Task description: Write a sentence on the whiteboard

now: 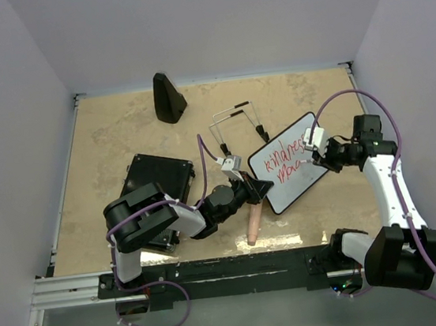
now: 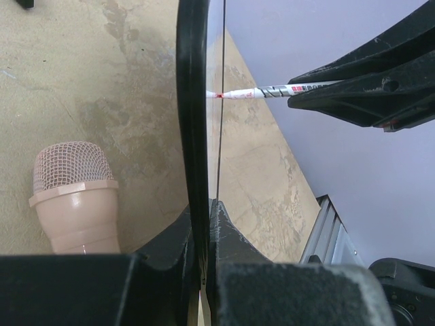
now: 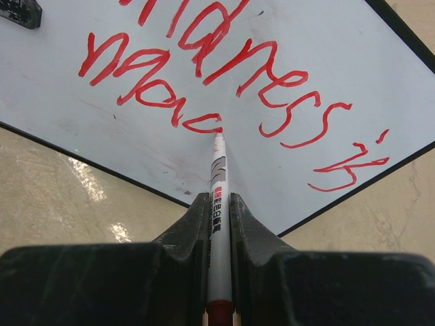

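A black case (image 1: 160, 178) lies under the left arm, a dark wedge (image 1: 168, 99) stands near the table's (image 1: 104, 145) far edge, and a wire stand (image 1: 237, 121) sits just beyond the whiteboard (image 1: 289, 190). A pink microphone (image 1: 254, 226) lies by the near edge. The left gripper (image 2: 204, 214), reaching rightward, pinches the board's left edge. The right gripper (image 3: 217, 204), forearm angled inward, clamps a marker (image 3: 218, 170) touching the red writing. The board's length runs from centre toward the far-right corner.
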`<state>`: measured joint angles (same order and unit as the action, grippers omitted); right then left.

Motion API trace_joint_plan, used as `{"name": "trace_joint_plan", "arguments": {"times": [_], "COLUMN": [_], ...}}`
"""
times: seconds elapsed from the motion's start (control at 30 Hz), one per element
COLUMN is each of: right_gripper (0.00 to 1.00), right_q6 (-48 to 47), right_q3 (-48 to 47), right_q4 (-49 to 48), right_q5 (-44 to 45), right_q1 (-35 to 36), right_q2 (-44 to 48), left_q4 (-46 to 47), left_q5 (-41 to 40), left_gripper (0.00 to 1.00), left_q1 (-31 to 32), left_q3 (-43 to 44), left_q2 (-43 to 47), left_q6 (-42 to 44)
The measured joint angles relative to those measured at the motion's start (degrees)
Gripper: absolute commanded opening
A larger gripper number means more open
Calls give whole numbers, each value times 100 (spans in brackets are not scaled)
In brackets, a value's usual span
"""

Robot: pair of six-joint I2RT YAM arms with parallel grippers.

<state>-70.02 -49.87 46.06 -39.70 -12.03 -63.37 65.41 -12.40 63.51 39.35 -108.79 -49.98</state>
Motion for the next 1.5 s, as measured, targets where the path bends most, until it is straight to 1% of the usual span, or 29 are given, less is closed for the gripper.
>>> {"name": "trace_joint_plan", "arguments": {"times": [0.3,0.63,0.73,0.93,1.17,1.5], "right_gripper": [0,0,0,0,0,0], "right_q6": [-407,-848,-699,-160,155,597], "right_q3": [24,22,-4,-195,-295,-140], "right_q4": [380,944,953,568,227,-369], "right_q5": [275,153,-48,-330,-334,-328], "right_q1": [0,-4,-4,-4,-227,-234], "right_q2": [-92,-339,-310,17,39,-81], "left_q4": [2,9,11,13,15,17], "left_q5": [-2,-26,-26,20,31,33], "left_gripper": [0,0,0,0,0,0], "left_q1": [0,-7,-7,-2,0,0], "left_q3": [0,2,2,4,4,4], "left_q2": [-2,-13,-17,-17,-17,-17], "left_q6": [2,7,7,7,7,7]}}
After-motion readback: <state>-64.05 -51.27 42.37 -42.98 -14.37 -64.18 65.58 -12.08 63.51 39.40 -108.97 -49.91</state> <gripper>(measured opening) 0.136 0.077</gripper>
